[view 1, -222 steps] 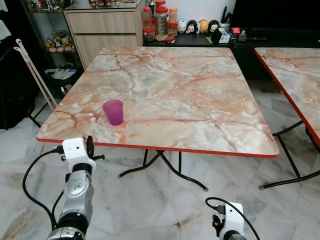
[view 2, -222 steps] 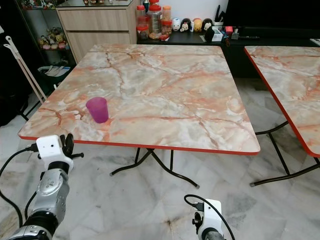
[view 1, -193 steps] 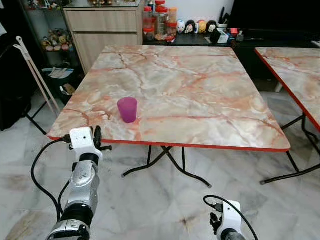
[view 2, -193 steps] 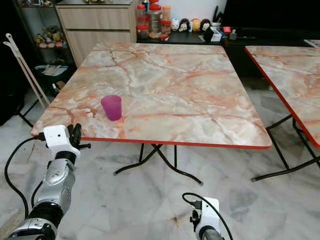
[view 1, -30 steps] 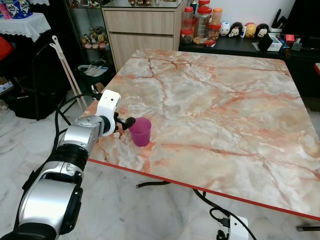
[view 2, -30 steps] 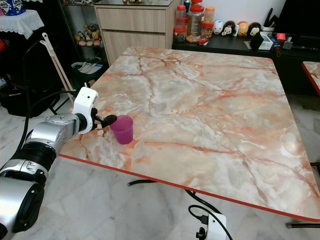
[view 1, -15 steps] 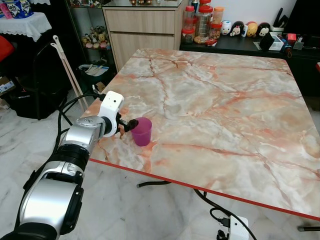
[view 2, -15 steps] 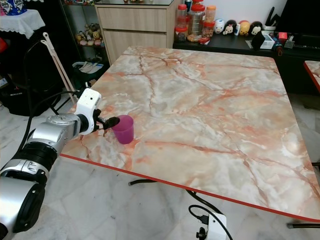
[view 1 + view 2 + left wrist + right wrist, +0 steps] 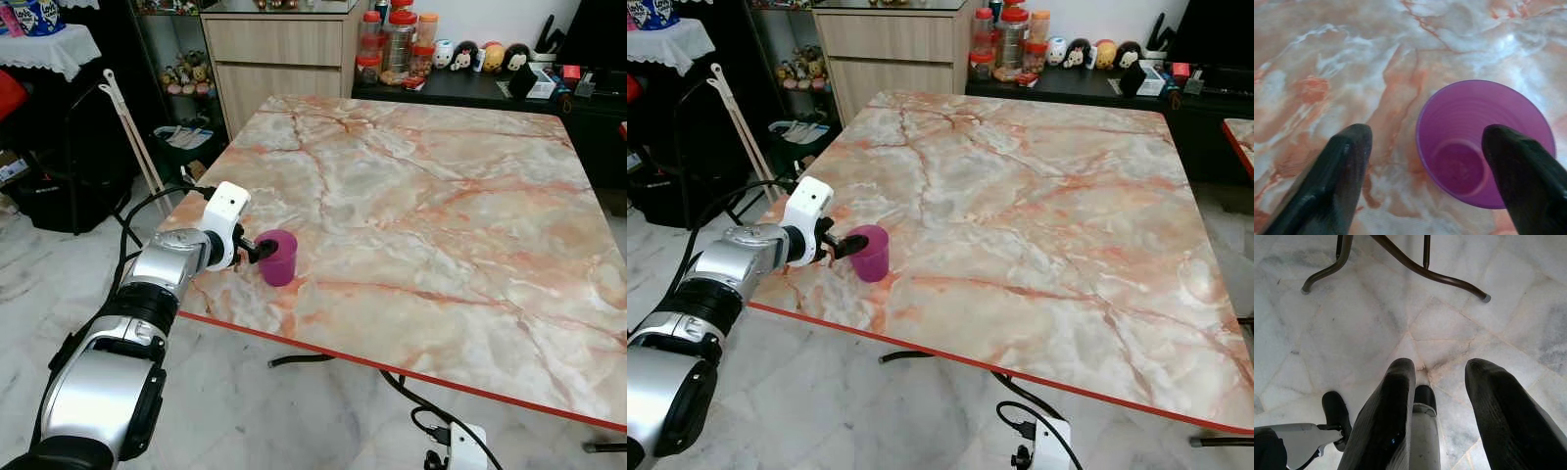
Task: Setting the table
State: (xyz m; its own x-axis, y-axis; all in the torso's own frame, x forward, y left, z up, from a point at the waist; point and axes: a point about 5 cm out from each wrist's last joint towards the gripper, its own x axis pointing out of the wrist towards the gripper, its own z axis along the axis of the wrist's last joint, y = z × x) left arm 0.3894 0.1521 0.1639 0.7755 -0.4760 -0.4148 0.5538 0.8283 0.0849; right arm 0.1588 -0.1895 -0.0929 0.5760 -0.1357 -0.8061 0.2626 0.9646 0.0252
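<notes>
Left gripper (image 9: 1422, 161) spread open, straddling the purple cup's (image 9: 279, 257) rim, no squeeze yet | cup upright near table (image 9: 441, 196) edge, about 9 o'clock | right gripper (image 9: 1437, 401) idle, fingers parted | progress: early, I'd guess, just one cup out

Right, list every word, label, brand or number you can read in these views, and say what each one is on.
None can be read.
Blue-and-white pack on the cloth-covered stand, top left: has printing, too small and blurred to read.
Red-lidded jars on the dark sideboard: no label can be made out.
Boxes at the sideboard's right end: printing too small to read.
Purple cup by the left claw, and the marble table: no text.
</notes>
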